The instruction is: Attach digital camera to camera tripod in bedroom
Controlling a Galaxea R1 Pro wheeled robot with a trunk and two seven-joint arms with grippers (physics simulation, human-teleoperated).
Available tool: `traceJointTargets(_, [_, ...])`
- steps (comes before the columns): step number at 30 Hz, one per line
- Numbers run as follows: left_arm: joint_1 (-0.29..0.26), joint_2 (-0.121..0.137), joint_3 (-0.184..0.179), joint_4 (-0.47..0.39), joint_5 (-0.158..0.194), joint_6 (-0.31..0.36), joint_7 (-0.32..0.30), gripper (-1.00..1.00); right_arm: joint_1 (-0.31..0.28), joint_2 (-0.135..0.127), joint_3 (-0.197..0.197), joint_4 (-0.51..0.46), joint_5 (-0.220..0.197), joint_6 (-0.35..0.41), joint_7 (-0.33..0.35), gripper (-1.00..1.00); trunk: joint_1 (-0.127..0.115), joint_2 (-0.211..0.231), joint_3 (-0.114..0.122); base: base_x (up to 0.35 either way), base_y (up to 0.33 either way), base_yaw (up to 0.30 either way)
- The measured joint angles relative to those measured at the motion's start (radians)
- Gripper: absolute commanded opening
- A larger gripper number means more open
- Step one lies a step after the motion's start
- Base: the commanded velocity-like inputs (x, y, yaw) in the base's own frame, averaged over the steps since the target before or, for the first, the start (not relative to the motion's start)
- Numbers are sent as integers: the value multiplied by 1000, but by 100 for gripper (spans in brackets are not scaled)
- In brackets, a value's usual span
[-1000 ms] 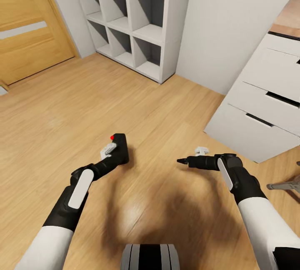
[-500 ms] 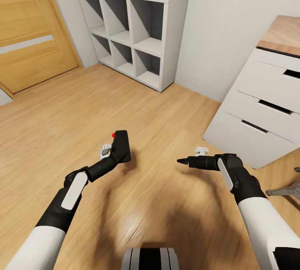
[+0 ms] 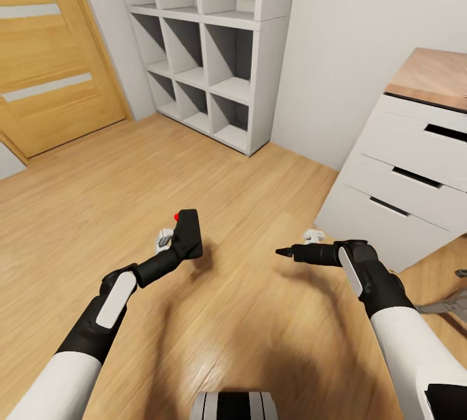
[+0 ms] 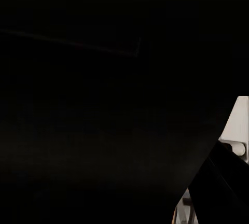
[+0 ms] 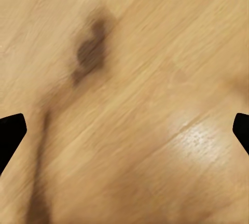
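Digital camera (image 3: 187,233) clamped in L gripper (image 3: 176,246), blacks out wrist cam; R gripper (image 3: 283,252) jaws apart.

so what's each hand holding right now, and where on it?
Left hand holds the camera, gripped at its lower end, red dot at the top. Right hand is open and holds nothing.

ahead: I see open wood floor (image 3: 246,316) under both arms | front: cube shelf (image 3: 214,50) against wall blocks | right: white dresser (image 3: 402,193) near my right arm | left: wooden door (image 3: 52,63) well apart
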Motion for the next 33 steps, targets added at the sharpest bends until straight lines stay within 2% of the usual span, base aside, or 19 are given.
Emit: traceJointTargets(33, [0, -3, -1, 29, 3, -15, 11, -100, 0, 0, 1, 2, 1, -2, -3, 100, -15, 8, 128, 0, 0, 0])
